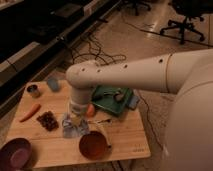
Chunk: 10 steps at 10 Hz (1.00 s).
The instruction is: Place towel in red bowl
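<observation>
The towel (pixel 75 126) is a rumpled grey-blue cloth at the end of my arm, above the wooden table (pixel 125 140), left of the middle. The red bowl (pixel 94 145) stands just to its front right, with a plain inside and nothing in it. My gripper (pixel 75 118) points straight down at the end of the white arm (pixel 130 75) and sits right over the towel, at or touching its top. The wrist hides the gripper's tip.
A purple-maroon bowl (pixel 15 154) stands at the front left corner. A carrot (pixel 29 112), a metal can (pixel 33 90), a blue block (pixel 53 83) and a dark red cluster (pixel 47 120) lie on the left. An orange (pixel 90 110) and a green tray (pixel 112 99) are to the right. An office chair (pixel 185 20) stands far back.
</observation>
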Tool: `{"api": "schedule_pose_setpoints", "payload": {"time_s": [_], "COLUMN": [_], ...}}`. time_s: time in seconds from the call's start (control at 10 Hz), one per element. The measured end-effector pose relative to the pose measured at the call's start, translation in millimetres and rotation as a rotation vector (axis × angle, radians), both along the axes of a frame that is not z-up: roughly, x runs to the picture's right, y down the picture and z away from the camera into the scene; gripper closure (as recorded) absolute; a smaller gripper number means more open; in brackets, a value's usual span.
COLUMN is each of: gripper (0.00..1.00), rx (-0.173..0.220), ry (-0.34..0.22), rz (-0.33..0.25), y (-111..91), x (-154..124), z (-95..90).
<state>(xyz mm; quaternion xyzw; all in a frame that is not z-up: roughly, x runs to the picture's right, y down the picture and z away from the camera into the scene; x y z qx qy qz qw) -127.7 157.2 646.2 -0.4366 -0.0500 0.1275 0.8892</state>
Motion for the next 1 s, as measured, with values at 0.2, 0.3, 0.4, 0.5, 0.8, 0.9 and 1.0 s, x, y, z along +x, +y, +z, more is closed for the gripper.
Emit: {"api": "schedule_pose_setpoints", "payload": {"time_s": [0.2, 0.3, 0.4, 0.5, 0.8, 0.9, 1.0], "gripper": [1.00, 1.00, 1.00, 1.00, 1.00, 0.99, 0.93], "rx": [-0.016, -0.009, -0.002, 0.001, -0.003, -0.019, -0.036], "ry": [0.141, 0.187, 0.214, 0.225, 0.221, 0.221, 0.226], "rz": [-0.056, -0.068, -0.071, -0.074, -0.072, -0.066, -0.054], "y": [38, 48, 53, 56, 56, 60, 66], "x": [27, 38, 45, 47, 45, 47, 51], "z": [9.3, 11.9, 14.4, 15.1, 16.6, 18.7, 23.1]}}
